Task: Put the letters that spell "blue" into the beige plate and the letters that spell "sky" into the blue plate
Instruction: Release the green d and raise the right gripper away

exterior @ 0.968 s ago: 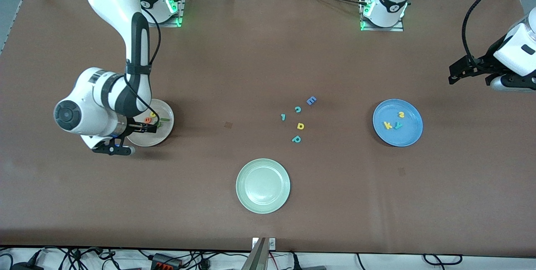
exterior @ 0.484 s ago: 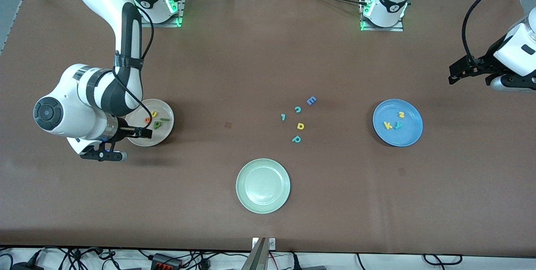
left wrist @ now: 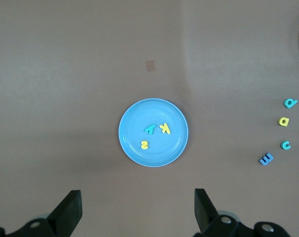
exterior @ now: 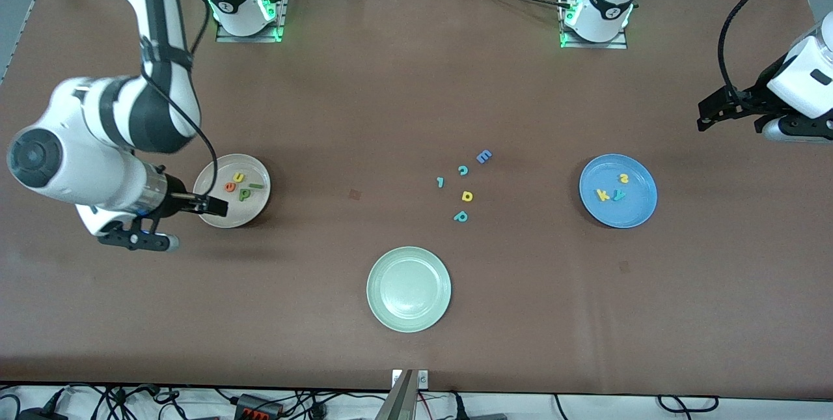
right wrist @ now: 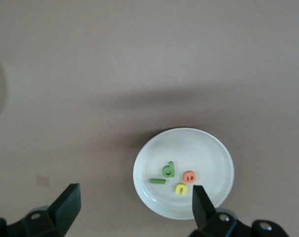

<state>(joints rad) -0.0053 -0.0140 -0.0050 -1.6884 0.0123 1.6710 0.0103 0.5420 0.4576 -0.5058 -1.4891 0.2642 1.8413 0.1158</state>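
Four small letters [exterior: 240, 186] lie in the beige plate [exterior: 250, 211] toward the right arm's end of the table: orange e, yellow u, green b shape and a thin green bar. The right gripper [exterior: 215, 205] hangs over that plate's rim with its fingers spread and nothing between them; its wrist view shows the letters [right wrist: 173, 177] whole, but like the front view has a fingertip covering part of the rim. Yellow s, yellow k and teal y [exterior: 612, 189] sit in the blue plate [exterior: 634, 211]. The left gripper [exterior: 722, 111] waits in the air at its own end, fingers apart and empty; only its wrist camera shows them wide, with the blue plate [left wrist: 132, 118] below. A pale green plate [exterior: 409, 257] lies nearest the front camera, five loose letters [exterior: 463, 185] mid-table.
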